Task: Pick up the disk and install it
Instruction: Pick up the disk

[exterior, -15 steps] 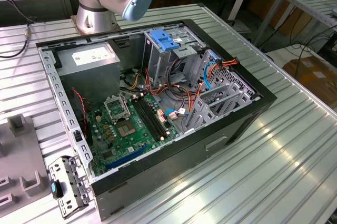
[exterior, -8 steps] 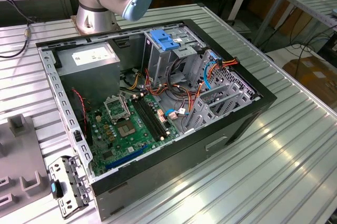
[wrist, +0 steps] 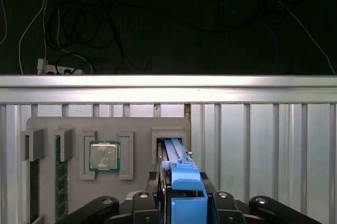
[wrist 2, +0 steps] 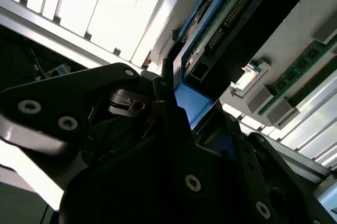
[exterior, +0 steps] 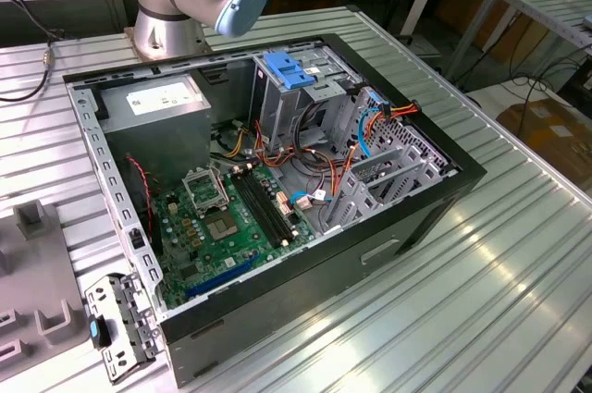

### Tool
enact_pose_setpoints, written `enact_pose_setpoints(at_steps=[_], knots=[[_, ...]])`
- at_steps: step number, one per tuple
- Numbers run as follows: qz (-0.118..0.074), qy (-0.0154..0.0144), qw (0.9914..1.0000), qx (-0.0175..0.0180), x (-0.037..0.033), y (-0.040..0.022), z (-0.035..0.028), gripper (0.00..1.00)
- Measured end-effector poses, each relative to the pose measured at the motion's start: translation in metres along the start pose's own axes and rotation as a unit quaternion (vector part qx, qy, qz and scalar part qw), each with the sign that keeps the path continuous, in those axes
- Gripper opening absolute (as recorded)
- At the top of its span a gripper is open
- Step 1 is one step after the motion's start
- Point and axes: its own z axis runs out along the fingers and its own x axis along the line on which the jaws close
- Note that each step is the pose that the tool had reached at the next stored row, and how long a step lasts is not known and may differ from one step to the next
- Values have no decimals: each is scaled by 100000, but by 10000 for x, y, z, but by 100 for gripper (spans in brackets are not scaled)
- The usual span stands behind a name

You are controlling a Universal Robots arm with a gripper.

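In the first wrist view the disk (wrist: 180,170) stands on edge, its blue plastic rail facing the camera, with its far end in a slot of a grey holder plate (wrist: 142,129). My gripper (wrist: 182,190) is shut on the disk, one black finger (wrist: 160,184) pressed against each side. In the second wrist view the disk (wrist 2: 210,29) shows its blue rail and a circuit board with connector pins, and the gripper (wrist 2: 176,100) grips its near end. The open computer case (exterior: 444,191) lies on the table in the exterior view, and its drive cage (exterior: 305,97) carries a blue latch (exterior: 289,69).
The holder plate also carries a processor chip (wrist: 103,156) and a green memory stick (wrist: 60,179). Beyond it are the table's aluminium edge (wrist: 168,88) and floor cables. Inside the case are a grey power-supply box (exterior: 153,102), a motherboard (exterior: 227,222) and cables. The arm's base (exterior: 171,28) stands behind the case.
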Motion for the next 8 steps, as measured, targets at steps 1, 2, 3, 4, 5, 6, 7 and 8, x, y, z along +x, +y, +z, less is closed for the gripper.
enact_pose_setpoints(at_steps=[1,2,3,4,5,6,7,8], knots=[[2,-3,100000,0,0,0,0,40],[1,-2,100000,0,0,0,0,40],[4,-1,100000,-2,0,1,0,40],[6,0,100000,0,0,1,0,39],[2,-2,100000,3,0,1,0,39],[4,-1,100000,0,0,1,0,37],[1,-3,100000,1,0,2,0,37],[2,-3,100000,3,0,3,1,37]])
